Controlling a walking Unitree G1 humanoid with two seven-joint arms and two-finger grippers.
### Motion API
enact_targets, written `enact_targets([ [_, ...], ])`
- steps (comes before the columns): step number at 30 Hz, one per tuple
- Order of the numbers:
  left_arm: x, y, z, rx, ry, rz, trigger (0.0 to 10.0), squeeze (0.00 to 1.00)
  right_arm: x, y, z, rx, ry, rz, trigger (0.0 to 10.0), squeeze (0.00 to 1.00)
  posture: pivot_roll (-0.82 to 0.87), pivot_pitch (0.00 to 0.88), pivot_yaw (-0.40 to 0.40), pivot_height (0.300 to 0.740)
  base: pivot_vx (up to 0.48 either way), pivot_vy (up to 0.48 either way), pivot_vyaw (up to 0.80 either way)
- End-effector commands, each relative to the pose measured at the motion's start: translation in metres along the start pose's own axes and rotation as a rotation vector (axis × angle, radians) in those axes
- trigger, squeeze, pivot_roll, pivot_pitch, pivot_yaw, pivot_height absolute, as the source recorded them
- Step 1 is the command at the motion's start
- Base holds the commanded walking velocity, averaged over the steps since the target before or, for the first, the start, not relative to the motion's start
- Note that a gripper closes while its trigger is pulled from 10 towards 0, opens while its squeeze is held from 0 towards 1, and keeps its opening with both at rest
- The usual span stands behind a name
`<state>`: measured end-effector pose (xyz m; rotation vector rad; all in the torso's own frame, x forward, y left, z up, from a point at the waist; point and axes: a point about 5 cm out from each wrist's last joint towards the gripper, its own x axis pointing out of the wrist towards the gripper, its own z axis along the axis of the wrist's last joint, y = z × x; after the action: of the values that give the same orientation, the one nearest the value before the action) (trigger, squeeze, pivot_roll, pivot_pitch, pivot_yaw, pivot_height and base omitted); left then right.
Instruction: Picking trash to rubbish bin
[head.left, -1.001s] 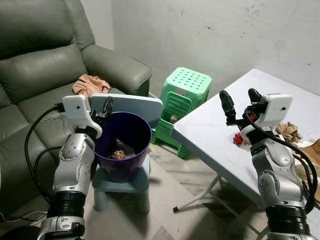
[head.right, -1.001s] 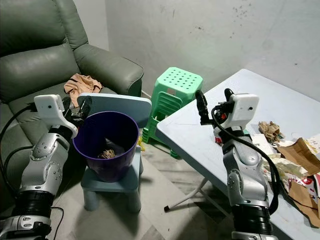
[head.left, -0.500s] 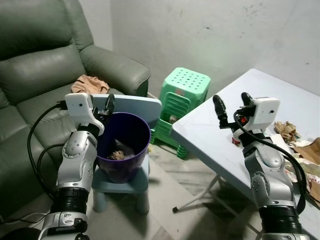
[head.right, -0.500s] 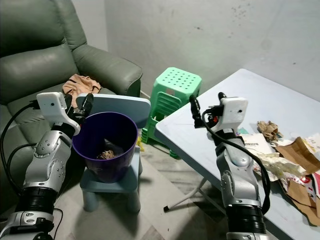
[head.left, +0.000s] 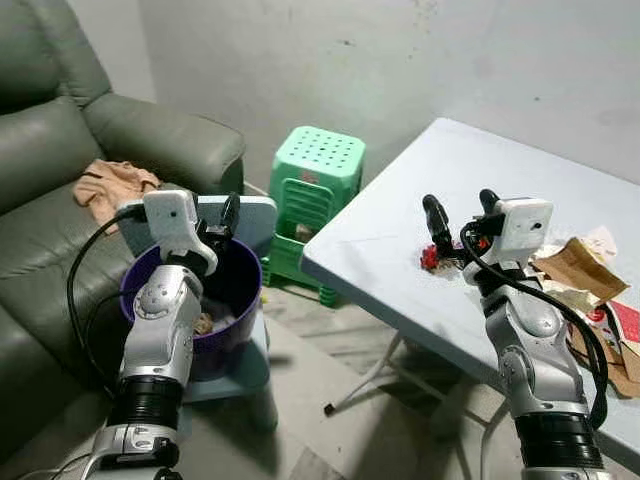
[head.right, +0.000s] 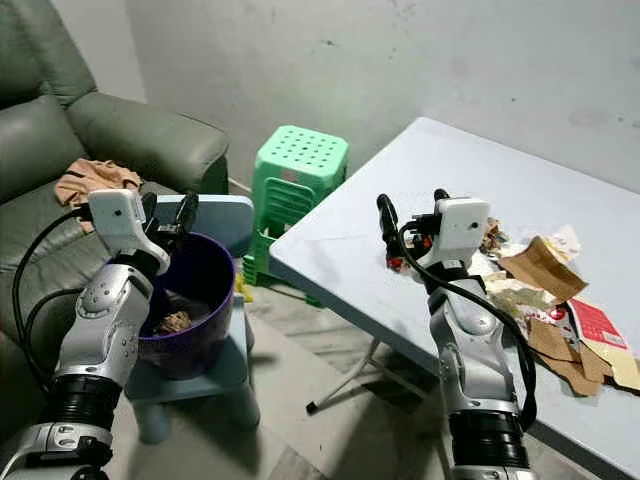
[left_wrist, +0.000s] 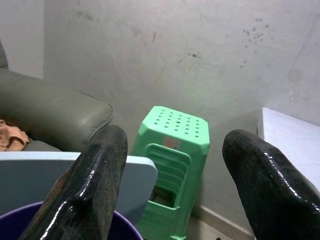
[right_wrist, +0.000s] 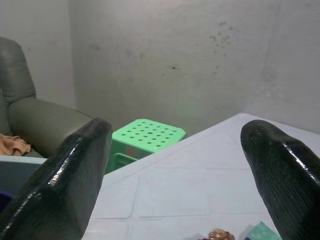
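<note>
Claws: I saw my right gripper (head.left: 460, 212) spread wide and holding nothing, raised over the near edge of the table (head.left: 400, 230); my left gripper (left_wrist: 175, 185) was also wide apart and empty, poised above the rim of the purple bin (head.left: 235, 285).
Trash nearest the claw: a small red scrap (head.left: 430, 259) lay on the table well below the right gripper's fingertips; they were not touching it.
Bin: it stood on a low blue stool (head.left: 245, 370) to my left, with crumpled brown trash (head.right: 176, 321) already inside.
Trash farther off: torn brown cardboard (head.right: 540, 268), crumpled paper and a red packet (head.right: 595, 323) lay heaped toward the table's right side, a little to the right of the right gripper.
Room to move: bare floor (head.left: 340, 440) ran between the stool and the table's folding legs.
Beyond: a green plastic stool (head.left: 315, 185) stood against the grey wall, and a green sofa (head.left: 150, 140) with a tan cloth (head.left: 110, 185) on its seat sat behind the bin.
</note>
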<state>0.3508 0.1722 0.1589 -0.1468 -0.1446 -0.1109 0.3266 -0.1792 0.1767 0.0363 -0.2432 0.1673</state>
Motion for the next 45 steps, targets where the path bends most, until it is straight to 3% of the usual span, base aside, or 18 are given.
enact_targets([
  [1, 0.004, -0.006, 0.003, 0.001, -0.01, -0.026, 10.0, 0.0, -0.003, -0.004, -0.002, -0.011, 0.007, -0.016, 10.0, 0.0, 0.01, 0.0, -0.081, 0.74, 0.0, 0.0, -0.73],
  [22, 0.0, -0.011, 0.001, 0.047, -0.012, -0.075, 10.0, 0.0, -0.007, -0.004, -0.006, -0.021, 0.029, -0.013, 10.0, 0.0, 0.02, 0.0, -0.092, 0.74, 0.0, 0.0, -0.72],
  [29, 0.0, -0.011, 0.001, 0.032, -0.013, -0.074, 10.0, 0.0, -0.007, -0.004, -0.006, -0.023, 0.028, -0.014, 10.0, 0.0, 0.01, 0.0, -0.091, 0.74, 0.0, -0.411, -0.71],
  [30, 0.001, -0.011, 0.0, -0.012, -0.01, -0.059, 10.0, 0.0, -0.008, -0.004, -0.007, -0.023, 0.029, -0.015, 10.0, 0.0, 0.02, 0.0, -0.092, 0.74, 0.0, 0.0, -0.71],
  [32, 0.001, -0.011, 0.001, -0.018, -0.004, -0.06, 10.0, 0.0, -0.008, -0.004, -0.007, -0.024, 0.029, -0.015, 10.0, 0.0, 0.02, 0.0, -0.091, 0.74, 0.0, 0.0, -0.71],
  [33, 0.002, -0.012, 0.001, 0.017, 0.001, -0.063, 10.0, 0.0, -0.008, -0.005, -0.007, -0.025, 0.031, -0.015, 10.0, 0.0, 0.02, 0.0, -0.093, 0.74, 0.0, 0.0, -0.71],
  [45, 0.0, -0.016, -0.002, -0.009, 0.026, -0.075, 10.0, 0.0, -0.008, -0.007, -0.008, -0.036, 0.043, -0.011, 10.0, 0.0, 0.02, 0.0, -0.102, 0.74, 0.0, 0.0, -0.69],
])
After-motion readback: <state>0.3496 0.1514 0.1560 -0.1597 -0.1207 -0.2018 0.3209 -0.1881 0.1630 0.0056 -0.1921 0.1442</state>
